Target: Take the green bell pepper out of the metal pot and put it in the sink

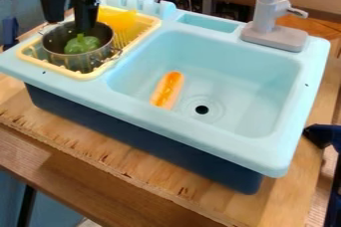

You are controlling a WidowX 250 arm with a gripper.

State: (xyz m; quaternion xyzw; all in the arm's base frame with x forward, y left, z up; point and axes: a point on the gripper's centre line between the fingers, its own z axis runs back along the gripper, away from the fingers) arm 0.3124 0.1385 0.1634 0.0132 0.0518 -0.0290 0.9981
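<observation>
Claw (pixel 70 26) over metal pot (pixel 79 61), at upper left of camera view; fingers spread apart, one reaching down just above green pepper (pixel 81 46). Contact between finger and pepper: cannot tell. Pepper lies inside pot. Pot stands in pale yellow rack (pixel 85 75), beside basin (pixel 250 79) of light blue toy sink. Yellow item (pixel 118 19) in same rack, behind pot. Orange-topped toy (pixel 167 90) lies in basin, near drain (pixel 202 109). Grey faucet (pixel 273 36) at basin's far edge. Sink rests on wooden surface (pixel 126 164).
</observation>
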